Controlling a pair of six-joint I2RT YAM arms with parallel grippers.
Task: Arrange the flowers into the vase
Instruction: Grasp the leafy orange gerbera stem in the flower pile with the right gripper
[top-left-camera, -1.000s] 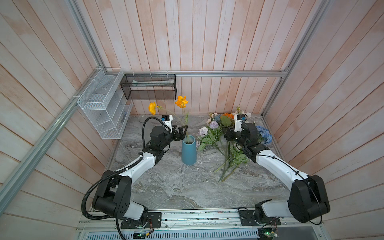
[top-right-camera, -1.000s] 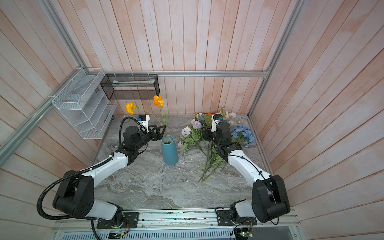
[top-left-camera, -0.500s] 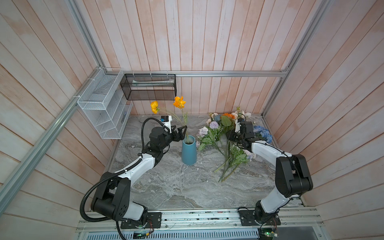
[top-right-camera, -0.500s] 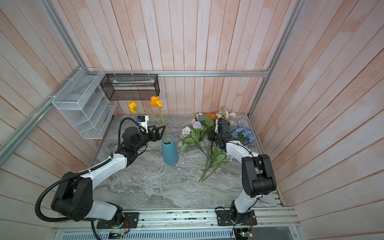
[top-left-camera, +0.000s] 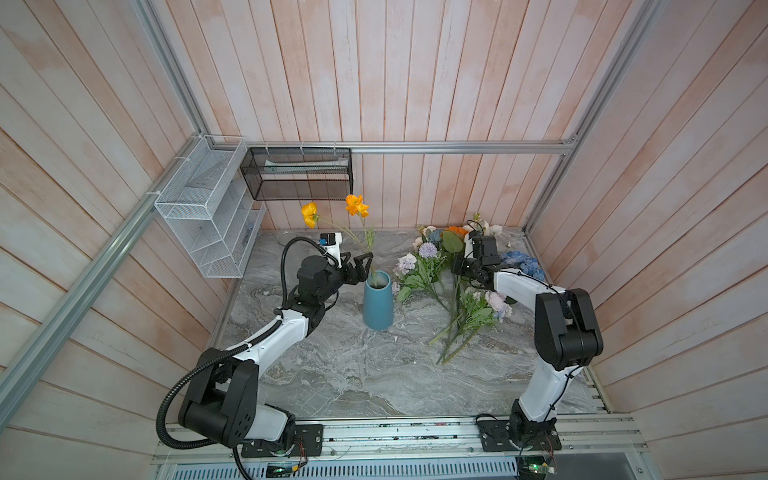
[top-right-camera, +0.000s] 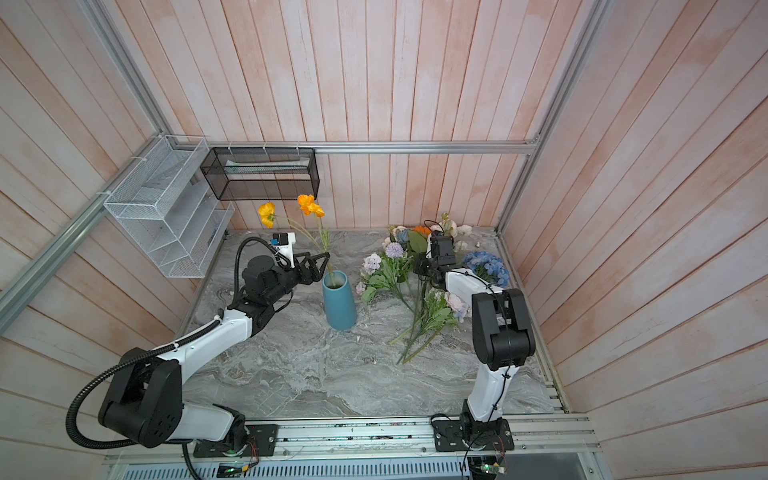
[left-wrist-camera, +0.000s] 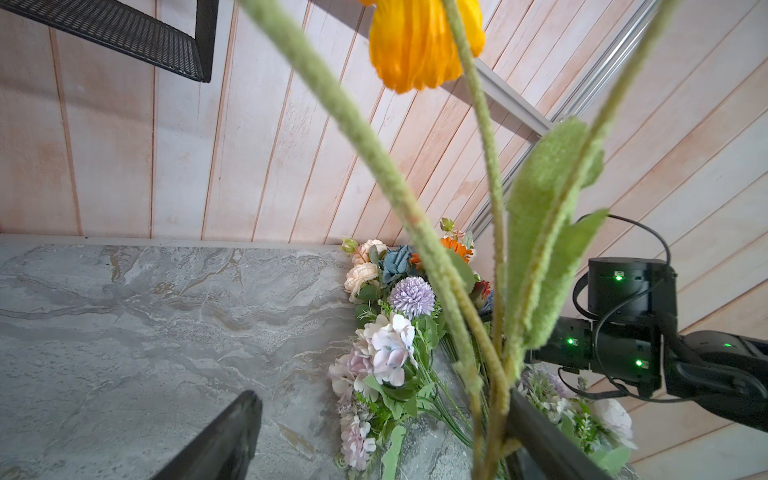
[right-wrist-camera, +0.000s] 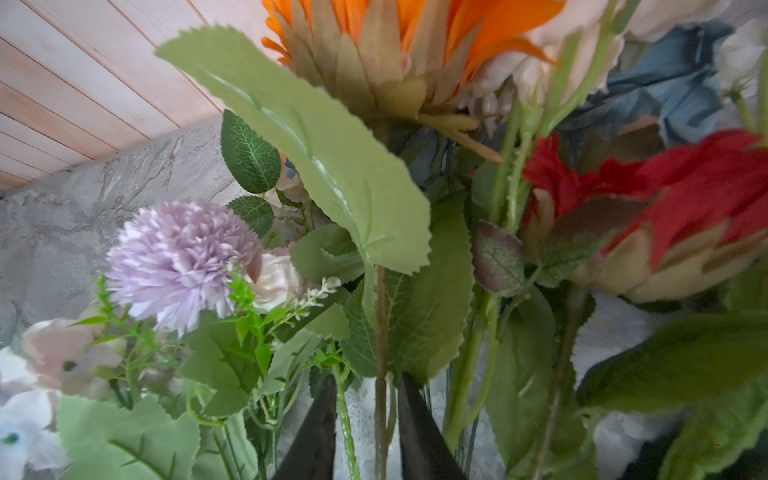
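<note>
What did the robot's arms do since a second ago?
The right arm folded, its elbow lifting closer to the pile of loose artificial flowers. The right hand stayed among them, fingers narrowing around the orange flower's green stem, though whether it grips yet is unclear. The left hand stayed open beside the fuzzy-stemmed orange poppies in the tall blue vase.

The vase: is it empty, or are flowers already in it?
Not empty. The vase stands upright, and the stems of two orange flowers go down into its mouth.
</note>
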